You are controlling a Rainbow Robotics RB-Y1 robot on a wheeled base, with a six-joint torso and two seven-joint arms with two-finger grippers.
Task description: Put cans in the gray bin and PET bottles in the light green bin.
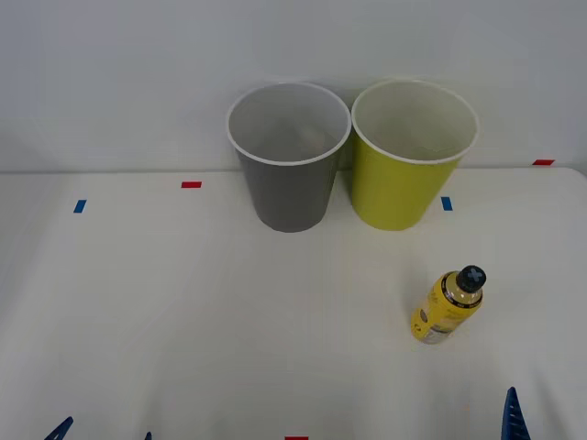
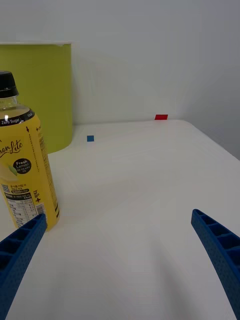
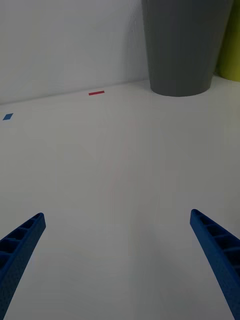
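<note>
PET bottle (image 2: 25, 165): upright on bench (image 1: 229, 321), well ahead of one finger of right pincer (image 2: 120, 250)
Right pincer: fingers apart, gripping nothing
Left pincer (image 3: 117, 250): fingers apart
Beyond bottle: light green bin (image 1: 413, 156), beside gray bin (image 1: 289, 156)

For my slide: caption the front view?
Yellow PET bottle standing before the light green bin, beside the gray bin.

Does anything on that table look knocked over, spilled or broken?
Nothing stands out. The bottle stands upright with its cap on, apart from the bins. The gray bin and the green bin stand upright side by side at the back. No spill or damage shows on the table.
</note>
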